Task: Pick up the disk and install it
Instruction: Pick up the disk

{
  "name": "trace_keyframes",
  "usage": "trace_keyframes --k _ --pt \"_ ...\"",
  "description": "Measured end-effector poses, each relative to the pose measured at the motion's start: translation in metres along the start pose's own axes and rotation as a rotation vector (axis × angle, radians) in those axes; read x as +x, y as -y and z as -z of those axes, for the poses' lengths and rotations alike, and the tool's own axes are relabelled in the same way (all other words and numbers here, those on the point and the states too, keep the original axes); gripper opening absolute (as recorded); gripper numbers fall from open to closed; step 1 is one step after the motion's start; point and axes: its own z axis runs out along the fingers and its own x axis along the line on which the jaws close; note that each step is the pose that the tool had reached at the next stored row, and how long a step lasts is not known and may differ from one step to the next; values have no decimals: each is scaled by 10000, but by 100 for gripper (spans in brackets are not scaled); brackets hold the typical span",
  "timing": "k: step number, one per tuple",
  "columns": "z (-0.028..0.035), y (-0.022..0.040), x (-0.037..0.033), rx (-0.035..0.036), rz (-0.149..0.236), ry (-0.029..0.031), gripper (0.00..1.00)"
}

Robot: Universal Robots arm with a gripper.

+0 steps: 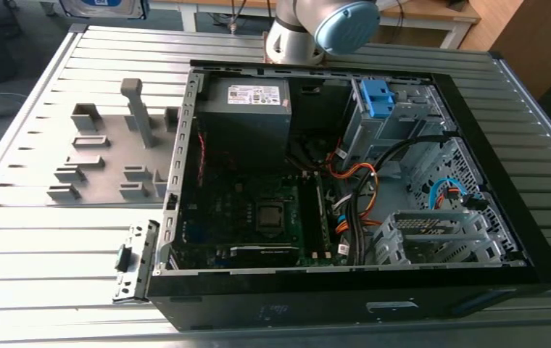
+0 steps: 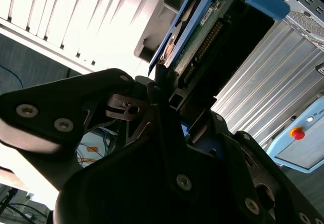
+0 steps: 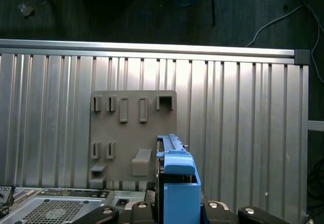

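In both wrist views my gripper [image 2: 169,89] [image 3: 177,211] is shut on the disk [image 2: 200,36] [image 3: 178,181]. The disk is a drive in a blue plastic caddy, and its green circuit board and connector pins show in the second wrist view. It is held on edge, sticking out past the fingers [image 2: 126,107]. In the first wrist view it hangs in the air above the ribbed table [image 3: 243,133], with a corner of the open computer case [image 3: 55,206] beside it. In the exterior view a blue plastic piece [image 1: 377,98] stands at the drive cage [image 1: 406,119]; I cannot tell whether it is the disk.
The open black computer case [image 1: 174,217] lies on the ribbed metal table [image 1: 34,246], with a grey power-supply box [image 1: 246,109], motherboard [image 1: 256,210] and loose cables [image 1: 353,196] inside. A grey fixture plate [image 1: 111,156] [image 3: 132,133] lies beside it. The arm's base [image 1: 304,32] stands behind the case.
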Motion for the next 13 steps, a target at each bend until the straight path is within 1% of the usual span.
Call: trace_keyframes --k 13 --pt "2 116 2 0 0 0 36"
